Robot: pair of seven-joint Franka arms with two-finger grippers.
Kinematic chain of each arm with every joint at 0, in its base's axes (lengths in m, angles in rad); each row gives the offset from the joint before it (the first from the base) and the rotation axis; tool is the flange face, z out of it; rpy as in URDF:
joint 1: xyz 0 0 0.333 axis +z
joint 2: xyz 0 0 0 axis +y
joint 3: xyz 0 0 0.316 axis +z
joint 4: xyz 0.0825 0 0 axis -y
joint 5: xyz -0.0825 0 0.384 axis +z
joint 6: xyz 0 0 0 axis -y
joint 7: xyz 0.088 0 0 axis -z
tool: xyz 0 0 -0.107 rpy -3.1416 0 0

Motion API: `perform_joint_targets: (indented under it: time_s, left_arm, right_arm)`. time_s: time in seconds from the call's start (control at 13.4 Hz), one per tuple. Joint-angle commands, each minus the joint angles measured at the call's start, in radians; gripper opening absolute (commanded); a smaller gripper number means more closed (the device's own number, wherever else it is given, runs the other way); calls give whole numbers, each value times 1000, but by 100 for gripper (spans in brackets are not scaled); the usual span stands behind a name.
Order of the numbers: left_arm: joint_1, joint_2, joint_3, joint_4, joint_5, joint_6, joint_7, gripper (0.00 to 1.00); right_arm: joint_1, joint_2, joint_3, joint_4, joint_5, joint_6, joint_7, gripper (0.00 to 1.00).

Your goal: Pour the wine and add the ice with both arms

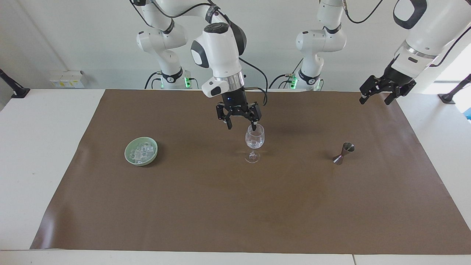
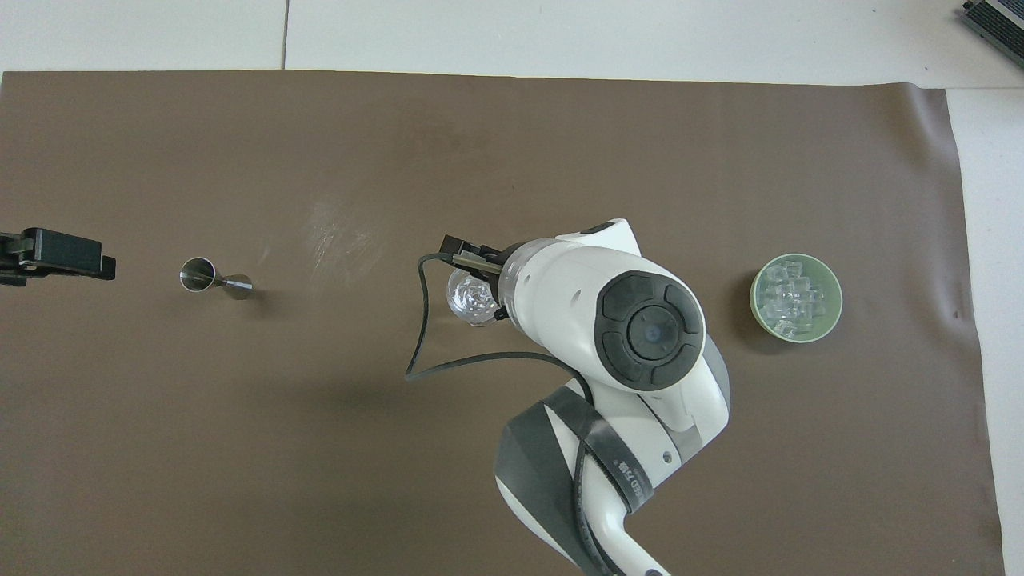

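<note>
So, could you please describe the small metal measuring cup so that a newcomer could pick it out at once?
Start from the brown mat covering the table and go toward the left arm's end. There, well apart from the stemmed glass at mid-mat, stands the jigger, tilted. It is the only metal item: a small silver hourglass-shaped double cone, unlike the clear glass and the green bowl of ice.

The wine glass stands mid-frame with the right gripper hanging spread just above its rim, blocking a drop from above. Wide bare mat fills the lower frame. Bowl at centre left and metal measuring cup at centre right stand well apart from the glass.
</note>
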Motion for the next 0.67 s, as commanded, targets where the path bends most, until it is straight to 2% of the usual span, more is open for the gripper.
perform_joint_targets:
  time_s: [0.0, 0.22, 0.6]
  left_arm:
    - [1, -29, 2, -30, 20, -2, 7, 100]
    - [1, -29, 0, -30, 20, -2, 9, 100]
    - [1, -29, 0, -29, 20, -2, 9, 100]
  right_arm:
    - [-84, -59, 14, -3, -24, -72, -97, 100]
    - [-149, -116, 13, -2, -24, -222, -203, 100]
    - [-278, -185, -4, 4, -7, -383, -395, 100]
